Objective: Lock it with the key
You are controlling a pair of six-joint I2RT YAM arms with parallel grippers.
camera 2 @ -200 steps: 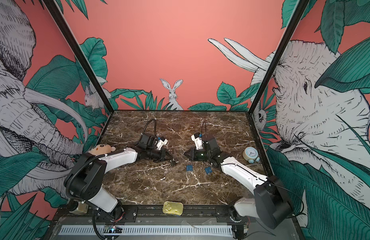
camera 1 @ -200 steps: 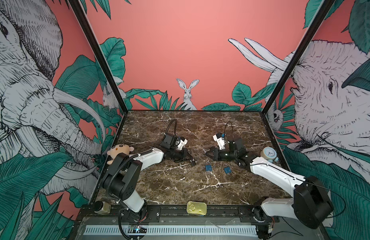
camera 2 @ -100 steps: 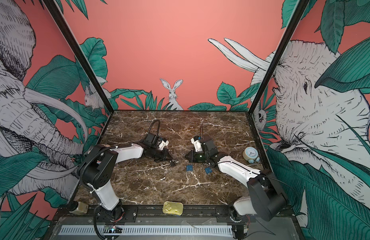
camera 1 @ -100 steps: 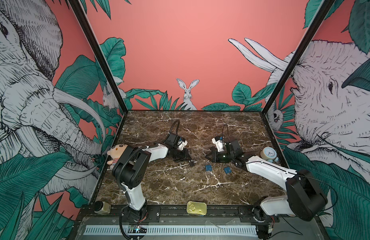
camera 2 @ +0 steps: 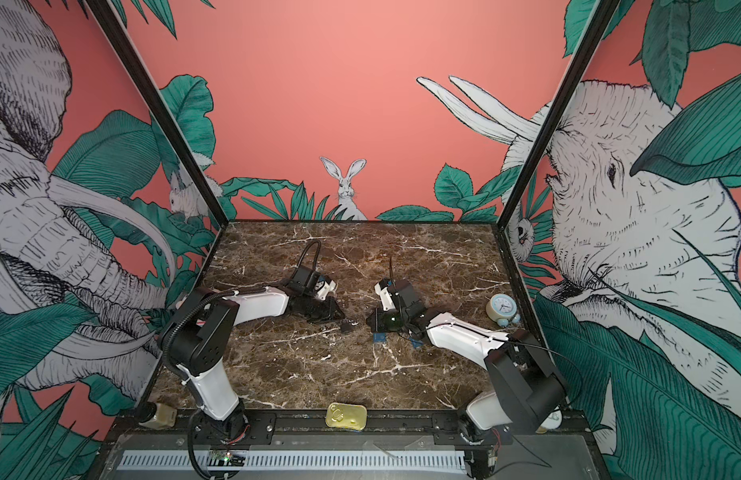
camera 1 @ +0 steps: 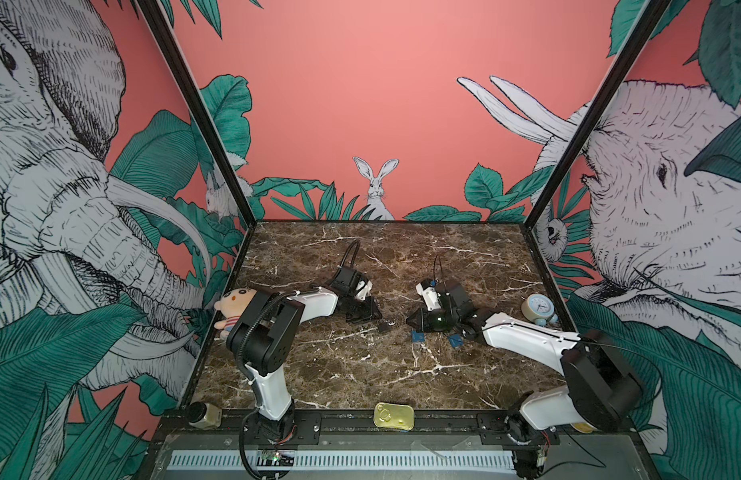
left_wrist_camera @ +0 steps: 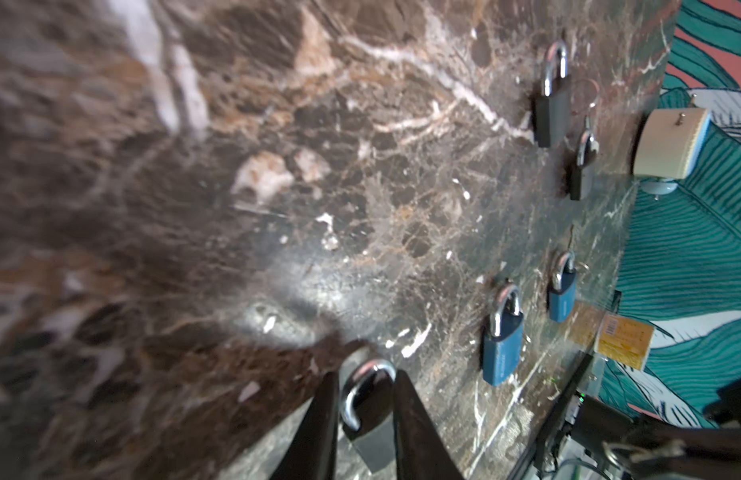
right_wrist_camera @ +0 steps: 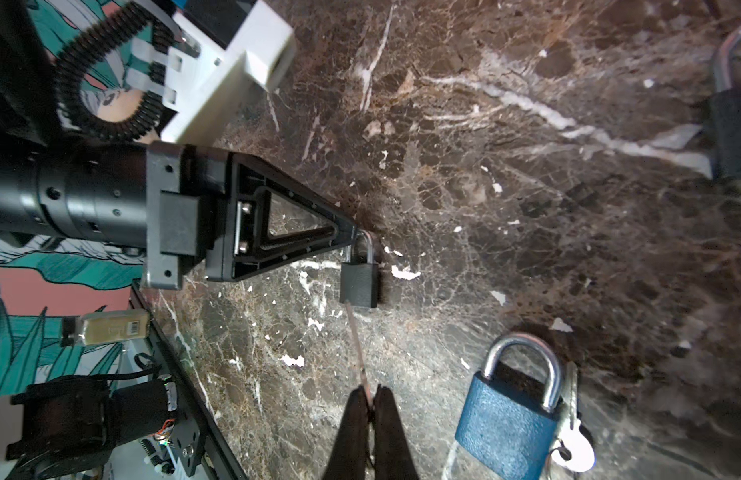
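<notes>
Black padlock (right_wrist_camera: 359, 282) lay flat on the desk (camera 1: 352, 374), near its middle. Left end effector (left_wrist_camera: 366, 378) was slightly spread, one finger on each side of the shackle; contact unclear. Right end effector (right_wrist_camera: 370, 395) was pressed together on the key (right_wrist_camera: 357, 353), whose blade pointed at the padlock's base, tip still some way short of it. Blue padlock (right_wrist_camera: 505, 424) lay close by.

Black padlock (right_wrist_camera: 359, 282) flat on marble; thin key (right_wrist_camera: 356, 345) tip still short of its base.
</notes>
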